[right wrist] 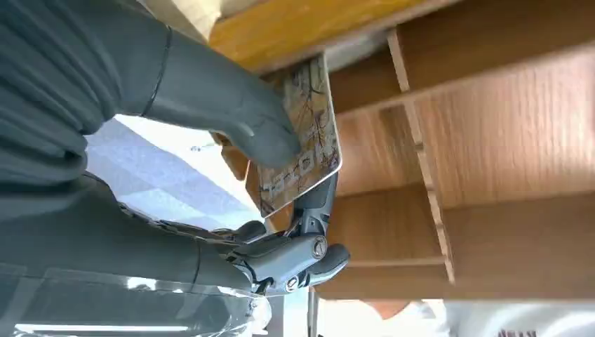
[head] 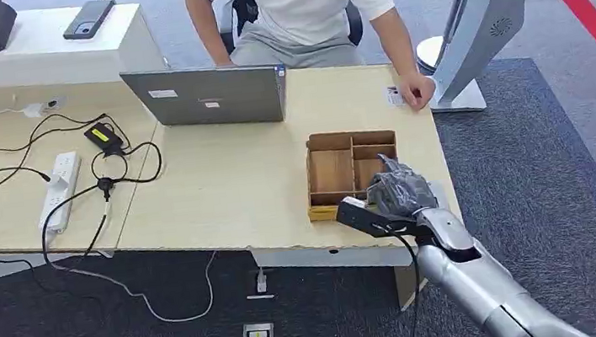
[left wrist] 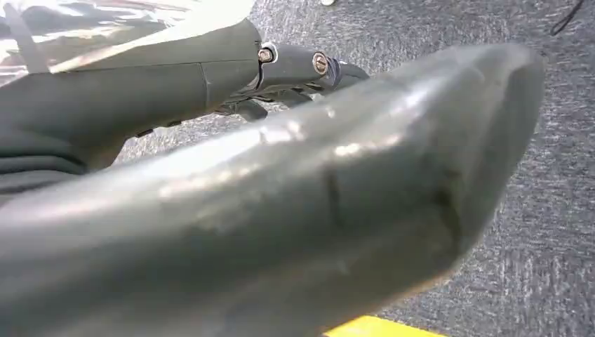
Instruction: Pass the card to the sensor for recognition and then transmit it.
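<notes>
Right wrist view: right robot hand (right wrist: 210, 140) pinches one card (right wrist: 305, 140) over one wooden tray (right wrist: 491, 133).

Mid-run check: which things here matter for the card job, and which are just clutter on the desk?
Job: card, pinched by the right hand; wooden divided box it is at; grey stand at the table's far right, maybe the sensor, though I cannot tell.

Lying about: laptop, power strip, black adapter and cables, phone, person's hand on the table.
</notes>
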Controlling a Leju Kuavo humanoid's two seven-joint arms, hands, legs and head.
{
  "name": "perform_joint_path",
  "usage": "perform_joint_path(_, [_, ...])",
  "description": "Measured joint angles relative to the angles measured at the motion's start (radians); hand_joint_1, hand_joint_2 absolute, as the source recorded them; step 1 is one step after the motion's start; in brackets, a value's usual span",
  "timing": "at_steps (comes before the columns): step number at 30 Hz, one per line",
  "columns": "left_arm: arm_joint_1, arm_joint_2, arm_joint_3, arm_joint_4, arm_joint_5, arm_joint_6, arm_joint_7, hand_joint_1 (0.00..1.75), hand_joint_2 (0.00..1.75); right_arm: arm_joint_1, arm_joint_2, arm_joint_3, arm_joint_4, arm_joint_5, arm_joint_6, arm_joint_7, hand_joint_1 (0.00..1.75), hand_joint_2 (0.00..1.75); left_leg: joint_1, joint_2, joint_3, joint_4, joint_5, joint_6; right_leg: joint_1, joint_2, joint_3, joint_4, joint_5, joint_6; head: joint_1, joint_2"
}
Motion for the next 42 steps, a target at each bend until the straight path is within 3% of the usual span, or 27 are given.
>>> perform_joint_path(8, [0.000,-0.002,0.000,0.000,-0.003,0.010,-0.026,0.00,0.00,-0.052,0.000,-0.061,-0.040,-0.046,-0.143,-0.068,1.75,1.75,0.000,0.000,0.000,0.000,0.000,0.000,0.000,0.000,0.000,0.000,0.000,0.000,0.000,0.000])
perform_joint_path(17, [0.001,-0.005,0.000,0.000,-0.012,0.012,-0.035,0.00,0.00,-0.154,-0.018,-0.155,-0.088,-0.062,-0.146,-0.102,1.75,1.75,-0.001,0.000,0.000,0.000,0.000,0.000,0.000,0.000,0.000,0.000,0.001,0.000,0.000,0.000])
perform_joint_path(22, [0.001,-0.002,0.000,0.000,-0.034,-0.002,-0.052,0.00,0.00,-0.230,-0.021,-0.167,-0.077,-0.058,-0.117,-0.130,1.75,1.75,-0.001,0.000,-0.001,0.000,0.000,0.000,0.000,0.000,0.000,0.000,0.001,0.000,0.000,0.000])
perform_joint_path(26, [-0.001,0.010,-0.003,0.000,-0.063,-0.029,-0.065,0.00,0.00,-0.336,0.003,-0.169,0.009,-0.056,-0.106,-0.183,1.75,1.75,-0.001,0.000,-0.001,0.000,0.001,0.000,0.000,0.000,-0.001,0.001,0.001,0.000,0.000,0.000])
perform_joint_path(31, [-0.002,0.025,-0.012,0.000,-0.094,-0.044,-0.068,0.00,0.00,-0.466,0.032,-0.161,0.138,-0.020,-0.109,-0.191,1.75,1.75,-0.001,0.000,-0.001,0.000,0.001,-0.001,0.000,0.000,-0.001,0.001,0.001,0.000,0.000,0.000])
perform_joint_path(42, [-0.004,0.039,-0.042,0.000,-0.116,-0.047,-0.061,0.00,0.00,-0.623,0.110,-0.120,0.347,0.092,-0.053,-0.108,1.75,1.75,0.000,0.000,-0.002,0.000,0.001,-0.001,0.000,0.000,-0.001,0.001,0.001,0.000,0.000,0.000])
